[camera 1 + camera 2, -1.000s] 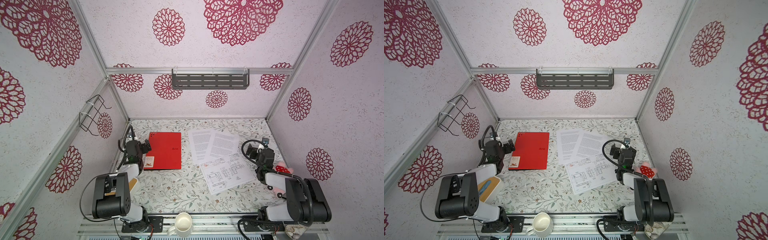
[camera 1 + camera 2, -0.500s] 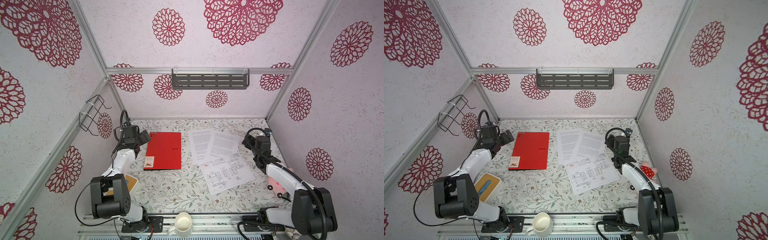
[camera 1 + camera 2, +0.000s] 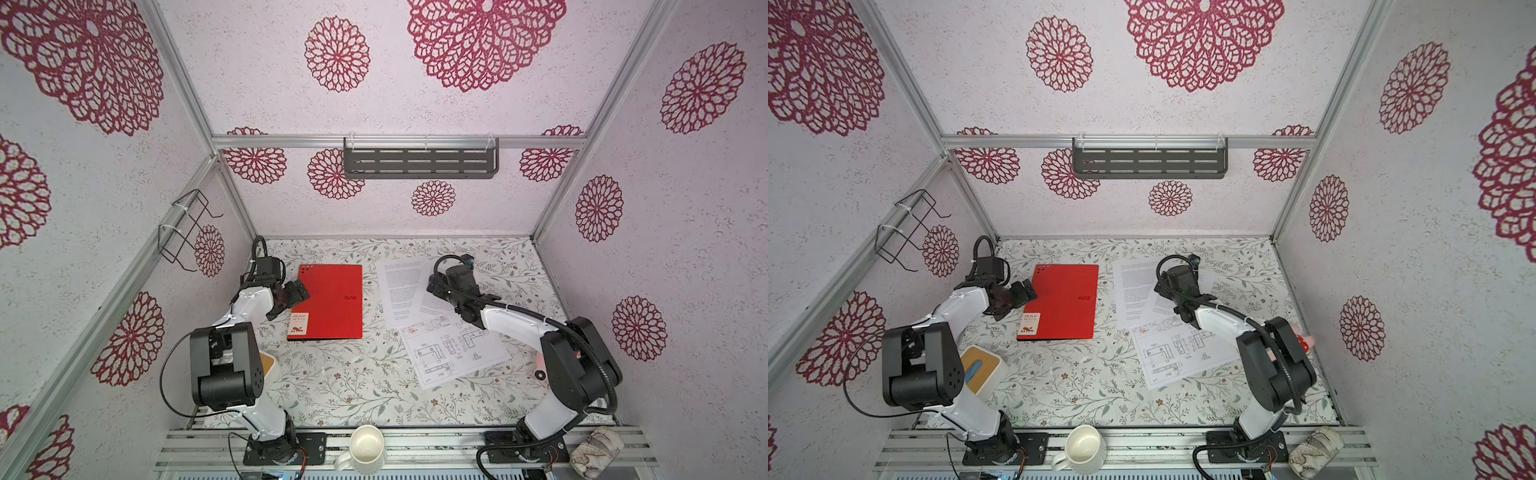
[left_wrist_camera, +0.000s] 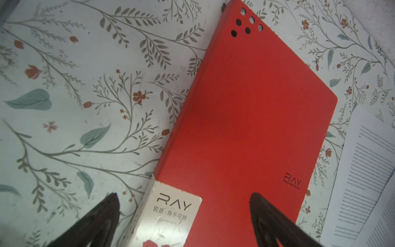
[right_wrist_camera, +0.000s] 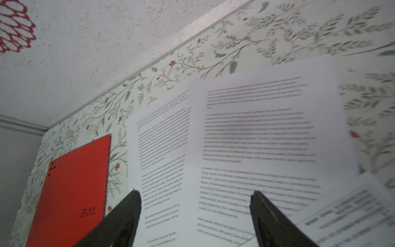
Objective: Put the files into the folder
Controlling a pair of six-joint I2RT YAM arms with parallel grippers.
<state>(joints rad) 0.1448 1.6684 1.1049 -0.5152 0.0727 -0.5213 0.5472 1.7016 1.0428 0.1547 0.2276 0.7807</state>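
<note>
Presently, nothing filed: folder (image 3: 332, 303) shut at nine o'clock, files (image 3: 399, 291) loose at three. Your left pincer (image 4: 183, 195) and right pincer (image 5: 195, 192) gape empty.

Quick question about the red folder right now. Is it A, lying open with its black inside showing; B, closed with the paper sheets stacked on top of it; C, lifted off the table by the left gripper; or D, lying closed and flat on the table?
D: the red folder lies shut and flat on the table, cover up, the left gripper open at its labelled edge and the sheets lying apart beside it.
</note>
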